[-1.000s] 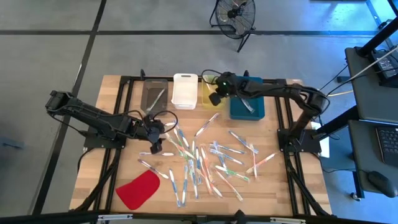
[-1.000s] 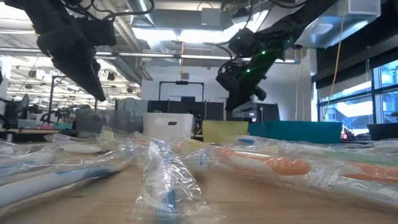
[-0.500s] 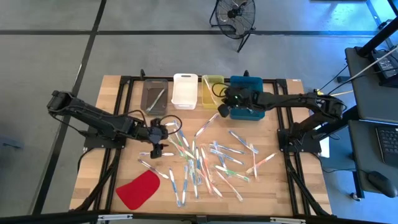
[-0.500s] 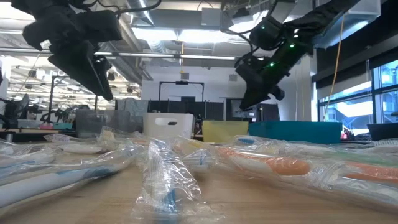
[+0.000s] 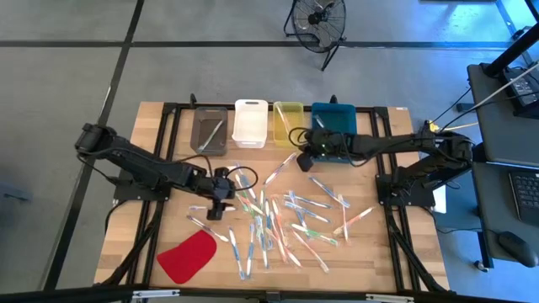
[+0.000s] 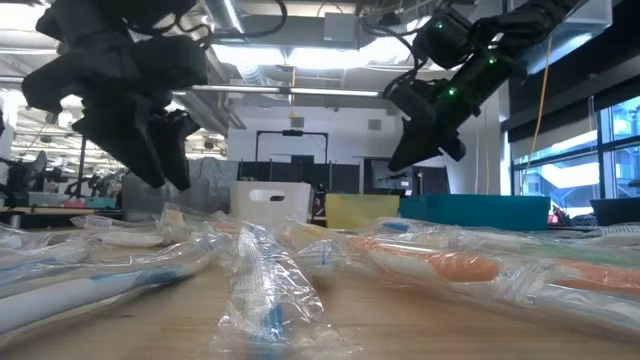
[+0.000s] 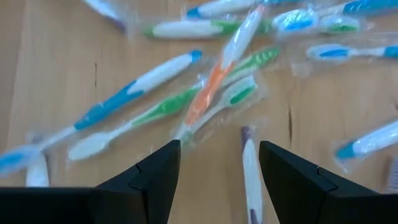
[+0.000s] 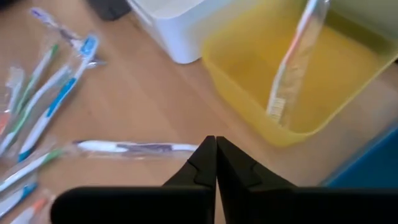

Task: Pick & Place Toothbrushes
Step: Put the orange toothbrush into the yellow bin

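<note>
Several wrapped toothbrushes (image 5: 282, 220) lie scattered flat on the wooden table, white with blue, green, orange or pink parts. My left gripper (image 5: 222, 199) hangs open over the left edge of the pile, slanting down and holding nothing. In its wrist view an orange toothbrush (image 7: 214, 87) and a green one (image 7: 163, 112) lie ahead of my left gripper (image 7: 219, 182), and a white and purple one (image 7: 250, 177) lies below the gap. My right gripper (image 5: 305, 158) is shut and empty, just in front of the yellow bin (image 8: 311, 81), which holds one toothbrush (image 8: 295, 65).
Four bins stand in a row at the far edge: grey (image 5: 209, 130), white (image 5: 250, 123), yellow (image 5: 287, 123) and teal (image 5: 334, 126). A flat red piece (image 5: 187, 257) lies at the near left. Bare wood shows along the table's left and right sides.
My right gripper has drawn back from above the yellow and teal bins toward the table's near edge, staying shut. My left gripper has sunk toward the toothbrushes, shifted a little to the right and rolled about its own axis, still open.
</note>
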Controlling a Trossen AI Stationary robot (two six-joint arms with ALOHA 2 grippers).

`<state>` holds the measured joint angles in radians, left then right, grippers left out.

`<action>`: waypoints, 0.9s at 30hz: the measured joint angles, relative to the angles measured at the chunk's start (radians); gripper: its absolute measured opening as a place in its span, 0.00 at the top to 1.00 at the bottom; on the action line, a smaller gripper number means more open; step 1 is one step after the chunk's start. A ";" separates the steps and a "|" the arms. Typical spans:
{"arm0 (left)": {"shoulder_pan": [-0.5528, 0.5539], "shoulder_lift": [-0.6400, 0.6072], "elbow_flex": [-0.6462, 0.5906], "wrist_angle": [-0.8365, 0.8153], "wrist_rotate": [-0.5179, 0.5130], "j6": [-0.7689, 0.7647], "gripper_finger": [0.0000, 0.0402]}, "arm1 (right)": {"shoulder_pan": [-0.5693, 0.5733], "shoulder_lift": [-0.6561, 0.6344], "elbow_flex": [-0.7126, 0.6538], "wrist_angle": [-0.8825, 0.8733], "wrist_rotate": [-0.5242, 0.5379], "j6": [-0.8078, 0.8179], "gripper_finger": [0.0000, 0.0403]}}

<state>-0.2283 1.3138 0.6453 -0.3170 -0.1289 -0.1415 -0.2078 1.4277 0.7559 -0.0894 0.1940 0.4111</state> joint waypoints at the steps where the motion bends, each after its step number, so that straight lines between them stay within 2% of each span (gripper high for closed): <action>1: 0.000 0.002 0.006 0.001 0.000 0.017 0.47 | 0.010 0.000 0.000 0.001 0.000 0.001 0.99; 5: 0.002 0.004 0.032 -0.003 -0.015 0.100 0.47 | 0.048 0.000 0.000 0.001 0.003 0.014 0.99; 9: 0.005 0.004 0.044 -0.004 -0.033 0.160 0.47 | 0.087 0.000 0.000 0.001 0.033 0.027 0.94; 15: 0.043 0.014 0.045 -0.004 -0.035 0.190 0.47 | 0.131 0.000 0.000 0.000 0.068 0.044 0.91; 27: 0.069 0.158 0.046 0.004 -0.034 0.224 0.47 | 0.141 0.000 0.000 0.001 0.086 0.053 0.98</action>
<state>-0.1589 1.4716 0.6910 -0.3129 -0.1625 0.0826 -0.0669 1.4277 0.7559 -0.0888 0.2798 0.4637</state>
